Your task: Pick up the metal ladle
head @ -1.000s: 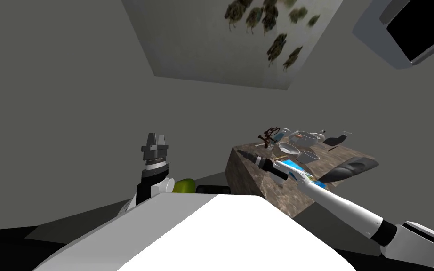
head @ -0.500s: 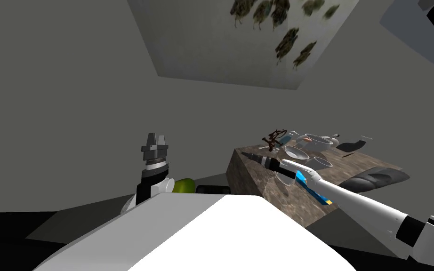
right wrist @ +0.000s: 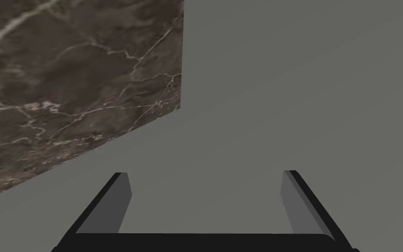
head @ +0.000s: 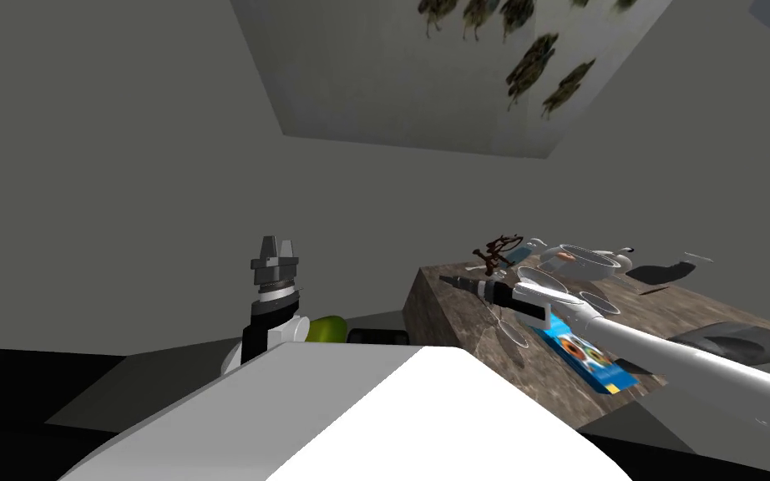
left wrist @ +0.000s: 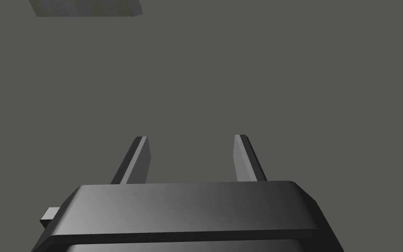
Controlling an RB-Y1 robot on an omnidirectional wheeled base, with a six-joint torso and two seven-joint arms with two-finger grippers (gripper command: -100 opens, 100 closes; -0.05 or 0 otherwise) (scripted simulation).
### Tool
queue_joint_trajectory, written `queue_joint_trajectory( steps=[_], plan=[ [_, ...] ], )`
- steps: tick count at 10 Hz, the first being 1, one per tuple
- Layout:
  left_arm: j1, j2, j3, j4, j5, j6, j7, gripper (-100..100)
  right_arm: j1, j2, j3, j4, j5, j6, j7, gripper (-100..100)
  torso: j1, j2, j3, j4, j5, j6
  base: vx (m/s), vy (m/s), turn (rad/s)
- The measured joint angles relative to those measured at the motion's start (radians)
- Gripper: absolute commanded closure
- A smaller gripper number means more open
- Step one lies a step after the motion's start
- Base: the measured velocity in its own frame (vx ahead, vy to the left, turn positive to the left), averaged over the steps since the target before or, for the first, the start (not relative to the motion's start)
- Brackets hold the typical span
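**A:** Where is the right pincer [head: 450, 280]?
**B:** Out by the left corner of the worktop [head: 458, 334], a dark marbled block. Its blades stand wide apart with nothing between them. Its own camera looks past that corner onto plain grey.
**A:** And the ladle?
**B:** Somewhere among the pale bowls [head: 580, 263] and small things on the far part of the worktop, well beyond the pincer. I can't tell which one it is.
**A:** Anything nearer?
**B:** A blue box [head: 588, 355] lies flat near the front edge, by the right forearm.
**A:** The left pincer [left wrist: 191, 139]?
**B:** Upright, well apart from the worktop, with its blades parted and empty.
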Motion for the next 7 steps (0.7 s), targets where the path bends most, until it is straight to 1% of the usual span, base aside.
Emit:
queue_joint_trajectory(
  steps=[1, 2, 3, 4, 5, 6, 7],
  plan=[
    [0.000, 0.000, 0.000, 0.000, 0.000, 0.000, 0.000, 0, 0.005, -0.026, 0.018, 0.022, 0.009, -0.008, 0.002, -100, 0.000, 0.000, 0.000, 0.000, 0.000, 0.000, 0.031, -0.018, 0.056],
    [0.000, 0.000, 0.000, 0.000, 0.000, 0.000, 0.000, 0, 0.006, -0.046, 0.029, 0.039, 0.014, -0.017, 0.004, -100, 0.000, 0.000, 0.000, 0.000, 0.000, 0.000, 0.033, -0.010, 0.103],
    [0.000, 0.000, 0.000, 0.000, 0.000, 0.000, 0.000, 0, -0.007, -0.083, 0.053, 0.061, 0.025, -0.031, -0.010, -100, 0.001, 0.000, 0.000, 0.000, 0.000, 0.000, 0.044, -0.020, 0.128],
    [0.000, 0.000, 0.000, 0.000, 0.000, 0.000, 0.000, 0, -0.013, -0.108, 0.085, 0.090, 0.044, -0.039, -0.020, -100, 0.000, 0.000, 0.000, 0.000, 0.000, 0.000, 0.036, -0.017, 0.038],
    [0.000, 0.000, 0.000, 0.000, 0.000, 0.000, 0.000, 0, -0.004, -0.139, 0.095, 0.088, 0.045, -0.036, -0.020, -100, 0.001, 0.000, 0.000, 0.000, 0.000, 0.000, 0.029, -0.007, 0.051],
    [0.000, 0.000, 0.000, 0.000, 0.000, 0.000, 0.000, 0, 0.013, -0.175, 0.107, 0.099, 0.043, -0.040, -0.012, -100, 0.001, 0.001, 0.000, 0.000, 0.000, 0.000, 0.030, -0.011, 0.064],
    [0.000, 0.000, 0.000, 0.000, 0.000, 0.000, 0.000, 0, -0.011, -0.186, 0.144, 0.154, 0.078, -0.060, -0.025, -100, 0.001, 0.000, 0.000, 0.000, 0.000, 0.000, 0.022, -0.009, 0.026]
  ],
)
